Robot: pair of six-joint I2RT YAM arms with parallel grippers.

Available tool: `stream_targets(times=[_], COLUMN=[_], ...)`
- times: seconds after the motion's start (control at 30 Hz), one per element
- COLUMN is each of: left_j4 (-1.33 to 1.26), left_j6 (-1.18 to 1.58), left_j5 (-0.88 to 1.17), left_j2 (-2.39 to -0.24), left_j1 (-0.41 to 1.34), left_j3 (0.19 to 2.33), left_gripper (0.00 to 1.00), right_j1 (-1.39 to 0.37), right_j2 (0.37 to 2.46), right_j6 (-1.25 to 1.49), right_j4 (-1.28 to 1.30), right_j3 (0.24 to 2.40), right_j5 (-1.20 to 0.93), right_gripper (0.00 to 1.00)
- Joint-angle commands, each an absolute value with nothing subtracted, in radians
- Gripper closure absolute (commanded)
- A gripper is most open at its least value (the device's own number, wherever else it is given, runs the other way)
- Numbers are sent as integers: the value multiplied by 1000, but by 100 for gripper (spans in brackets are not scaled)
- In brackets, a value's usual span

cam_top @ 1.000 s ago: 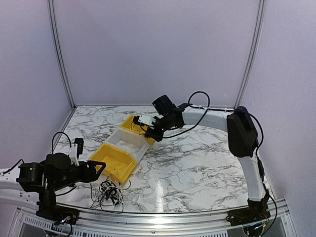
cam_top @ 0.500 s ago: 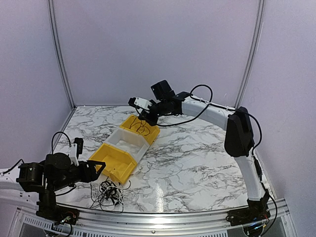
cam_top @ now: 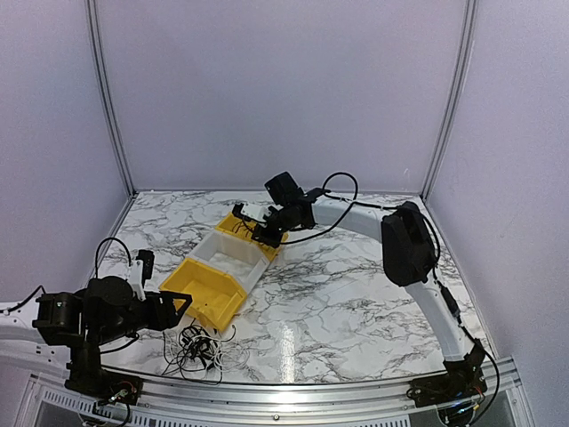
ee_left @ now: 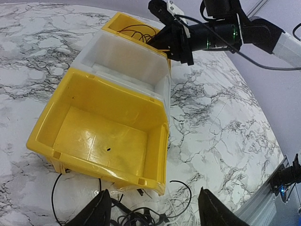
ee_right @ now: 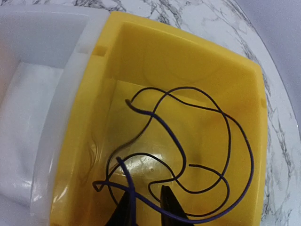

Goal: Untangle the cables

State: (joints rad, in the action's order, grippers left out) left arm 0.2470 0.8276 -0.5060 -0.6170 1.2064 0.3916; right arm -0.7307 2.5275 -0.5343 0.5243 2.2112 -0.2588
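Observation:
The cables' tangle (cam_top: 196, 347) of thin black and white cords lies on the marble near the front edge, also in the left wrist view (ee_left: 141, 217). My left gripper (cam_top: 178, 307) (ee_left: 154, 215) hovers just above it, jaws wide open and empty. My right gripper (cam_top: 260, 228) (ee_right: 146, 209) reaches down into the far yellow bin (cam_top: 277, 242) (ee_right: 188, 52). Loose dark cables (ee_right: 188, 141) lie looped on that bin's floor. The right jaws stand a little apart, and one cable runs along the left fingertip (ee_right: 123, 213).
Three bins stand in a diagonal row: the far yellow one, a white one (cam_top: 238, 258) (ee_left: 127, 61) and a near yellow one (cam_top: 206, 289) (ee_left: 101, 127), which shows no cable inside. The tangle lies right against the near yellow bin's front corner.
My right gripper was already over the far yellow bin and came down into it, bringing a cable with it. The left arm has not moved.

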Motion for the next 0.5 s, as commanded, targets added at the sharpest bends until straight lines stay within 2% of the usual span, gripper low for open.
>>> stream_targets(times=[0.0, 0.17, 0.27, 0.4, 0.47], left_j4=[264, 292, 344, 400, 452], left_j6=[822, 840, 882, 924, 957], left_j5=[-528, -566, -586, -530, -483], left_j2=[-626, -618, -601, -560, -555], left_j1=[1212, 1211, 1210, 1210, 1210], left_j3=[426, 432, 444, 447, 450], left_gripper=[34, 30, 24, 26, 29], right_j1=[-724, -701, -701, -714, -733], right_j2=[2398, 2265, 2177, 2064, 2014], right_j6=[-546, -568, -600, -613, -613], right_j4=[512, 535, 551, 572, 578], right_j3=[2204, 2130, 2054, 1946, 1883], right_j5=[-199, -191, -205, -264, -319], right_gripper=[74, 62, 55, 53, 56])
